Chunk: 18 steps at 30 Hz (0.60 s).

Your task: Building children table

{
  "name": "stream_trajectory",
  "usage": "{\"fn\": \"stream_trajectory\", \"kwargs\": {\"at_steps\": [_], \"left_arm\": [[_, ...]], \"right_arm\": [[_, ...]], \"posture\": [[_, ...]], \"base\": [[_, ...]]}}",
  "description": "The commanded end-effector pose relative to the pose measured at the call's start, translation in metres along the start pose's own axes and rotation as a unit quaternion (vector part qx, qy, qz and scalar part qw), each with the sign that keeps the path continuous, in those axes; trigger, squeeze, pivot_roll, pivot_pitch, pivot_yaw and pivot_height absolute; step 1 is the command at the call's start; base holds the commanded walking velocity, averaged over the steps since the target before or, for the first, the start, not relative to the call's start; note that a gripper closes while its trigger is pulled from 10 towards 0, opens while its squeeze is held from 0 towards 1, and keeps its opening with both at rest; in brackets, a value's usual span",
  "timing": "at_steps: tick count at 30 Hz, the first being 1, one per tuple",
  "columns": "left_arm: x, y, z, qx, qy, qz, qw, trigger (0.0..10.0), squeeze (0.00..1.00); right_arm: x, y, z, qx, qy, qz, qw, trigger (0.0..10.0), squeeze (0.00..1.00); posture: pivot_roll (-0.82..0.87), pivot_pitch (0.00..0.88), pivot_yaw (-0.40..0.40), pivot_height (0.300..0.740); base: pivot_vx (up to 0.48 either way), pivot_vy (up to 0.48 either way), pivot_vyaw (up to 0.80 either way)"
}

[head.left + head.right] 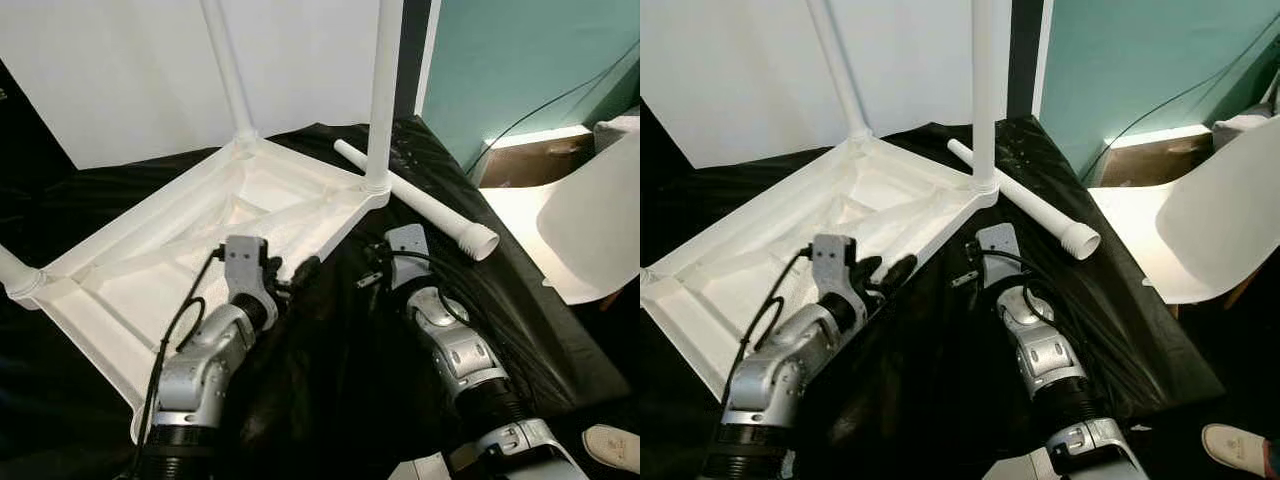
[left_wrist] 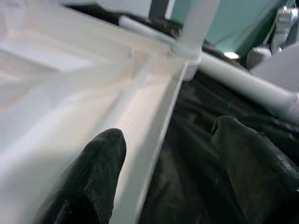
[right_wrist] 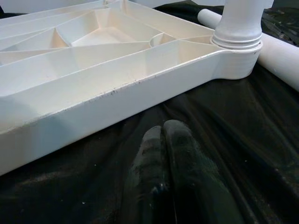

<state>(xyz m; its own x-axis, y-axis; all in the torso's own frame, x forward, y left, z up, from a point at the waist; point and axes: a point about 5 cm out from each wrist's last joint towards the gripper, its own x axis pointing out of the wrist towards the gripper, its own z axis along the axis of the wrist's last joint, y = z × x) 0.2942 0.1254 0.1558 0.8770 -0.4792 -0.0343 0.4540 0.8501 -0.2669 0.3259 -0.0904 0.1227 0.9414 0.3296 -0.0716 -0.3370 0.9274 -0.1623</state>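
Black cloth [image 1: 330, 400] covers the surface; upturned white tabletop [image 1: 150, 270] has three legs fitted. Left pincer [image 2: 166, 154] gapes astride its near rim, right pincer [image 3: 163, 140] closed, empty. Loose leg [image 1: 420, 205] likely next

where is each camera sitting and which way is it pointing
Left eye and right eye views: on the head, looking down at the upturned table top, both arms, left gripper open.
Left wrist view: along its spread fingers, straddling the table top's rim.
Right wrist view: along its closed fingers over black cloth.
Shared: screwed-in leg, loose leg.
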Motion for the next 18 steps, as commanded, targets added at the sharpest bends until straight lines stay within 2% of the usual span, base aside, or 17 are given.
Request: {"fn": "stream_trajectory", "kwargs": {"at_steps": [1, 2, 3, 5, 6, 7, 8, 10, 12, 16, 18], "left_arm": [[-0.005, -0.013, 0.007, 0.021, -0.01, -0.208, 0.978, 10.0, 0.0], [-0.001, -0.003, 0.005, 0.044, 0.009, -0.168, 0.985, 10.0, 0.0], [0.004, 0.014, -0.002, 0.083, 0.05, -0.102, 0.99, 10.0, 0.0], [0.004, 0.014, -0.002, 0.083, 0.05, -0.102, 0.99, 10.0, 0.0], [0.006, 0.03, -0.008, 0.12, 0.084, -0.045, 0.988, 10.0, 0.0], [0.005, 0.045, -0.013, 0.135, 0.114, 0.003, 0.984, 10.0, 0.0], [0.005, 0.045, -0.013, 0.135, 0.114, 0.003, 0.984, 10.0, 0.0], [0.0, 0.065, -0.016, 0.14, 0.149, 0.064, 0.977, 10.0, 0.0], [-0.006, 0.074, -0.017, 0.151, 0.174, 0.082, 0.97, 10.0, 0.0], [-0.009, 0.076, -0.018, 0.153, 0.183, 0.077, 0.968, 10.0, 0.0], [-0.013, 0.074, -0.019, 0.157, 0.196, 0.057, 0.966, 10.0, 0.0]], "right_arm": [[0.001, 0.002, -0.002, 0.004, 0.003, 0.003, 1.0, 10.0, 0.0], [0.001, 0.002, -0.002, 0.004, 0.003, 0.003, 1.0, 10.0, 0.0], [0.001, 0.002, -0.002, 0.004, 0.003, 0.003, 1.0, 10.0, 0.0], [0.001, 0.002, -0.002, 0.004, 0.003, 0.003, 1.0, 10.0, 0.0], [0.001, 0.002, -0.002, 0.004, 0.003, 0.003, 1.0, 10.0, 0.0], [0.001, 0.002, -0.002, 0.004, 0.003, 0.003, 1.0, 10.0, 0.0], [0.001, 0.002, -0.002, 0.004, 0.003, 0.003, 1.0, 10.0, 0.0], [0.001, 0.002, -0.002, 0.004, 0.002, 0.002, 1.0, 10.0, 0.0], [0.001, 0.002, -0.002, 0.004, 0.003, 0.002, 1.0, 10.0, 0.0], [0.0, 0.002, -0.002, 0.004, 0.003, 0.002, 1.0, 10.0, 0.0], [0.0, 0.002, -0.002, 0.004, 0.003, 0.003, 1.0, 10.0, 0.0]], "posture": [[-0.01, 0.0, 0.055, 0.74], [-0.01, 0.0, 0.055, 0.74], [-0.01, 0.0, 0.055, 0.74], [-0.01, 0.0, 0.055, 0.74], [-0.01, 0.0, 0.054, 0.74], [-0.01, 0.0, 0.054, 0.74], [-0.01, 0.0, 0.054, 0.74], [-0.01, 0.0, 0.054, 0.74], [-0.01, 0.0, 0.054, 0.74], [-0.01, 0.0, 0.052, 0.74], [-0.01, 0.0, 0.05, 0.74]], "base": [[0.0, 0.0, 0.0], [0.0, 0.0, 0.0], [0.0, 0.0, 0.0], [0.0, 0.0, 0.0], [0.0, 0.0, 0.0], [0.0, 0.0, 0.0], [0.0, 0.0, 0.0], [0.0, 0.0, 0.0], [0.0, 0.0, 0.0], [0.0, 0.0, 0.0], [0.0, 0.0, 0.0]]}}
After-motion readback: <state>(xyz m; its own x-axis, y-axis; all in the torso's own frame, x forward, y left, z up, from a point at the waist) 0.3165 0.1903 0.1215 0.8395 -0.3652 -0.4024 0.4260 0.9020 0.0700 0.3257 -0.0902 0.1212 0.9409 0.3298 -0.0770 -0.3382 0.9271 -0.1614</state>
